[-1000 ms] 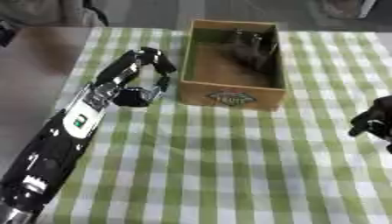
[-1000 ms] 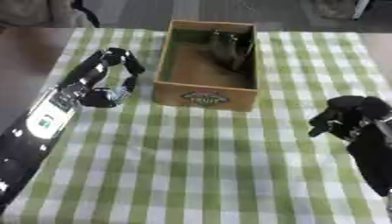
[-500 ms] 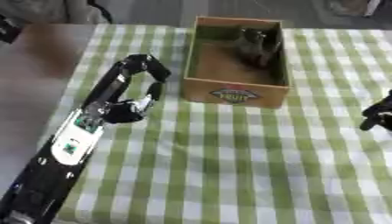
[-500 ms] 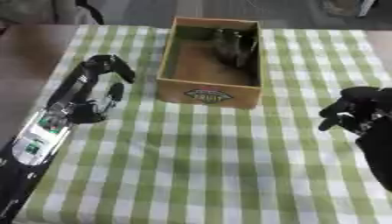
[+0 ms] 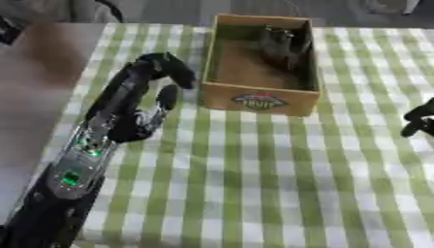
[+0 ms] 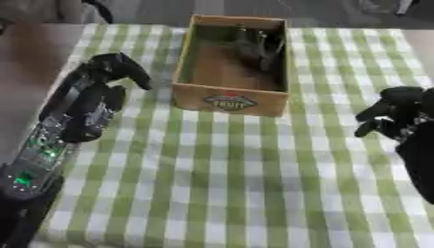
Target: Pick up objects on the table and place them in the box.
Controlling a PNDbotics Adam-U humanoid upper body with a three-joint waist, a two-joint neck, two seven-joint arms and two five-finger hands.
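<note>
I am holding my left hand over the left part of the frame, just left of the box, with its fingers curled downward and nothing in them that I can see. My right hand is sitting at the right edge of the frame, its fingers also bent inward and holding nothing as far as I can tell.

The cardboard box is standing in the upper middle of the frame on the green checked tablecloth, with a printed label on its near wall. Inside it, toward the far right corner, dark objects are lying or leaning against the wall; I cannot make out what they are beyond a dark, somewhat shiny shape. I am seeing no loose object on the cloth around either hand.

Judging from that, the picking looks mostly or wholly done. If one of those dark pieces needed handling, I would expect it to be stiff and fairly light, perhaps slippery where it shines, so I would be taking it across its narrower middle, with the thumb opposing the fingers, rather than by an end.
</note>
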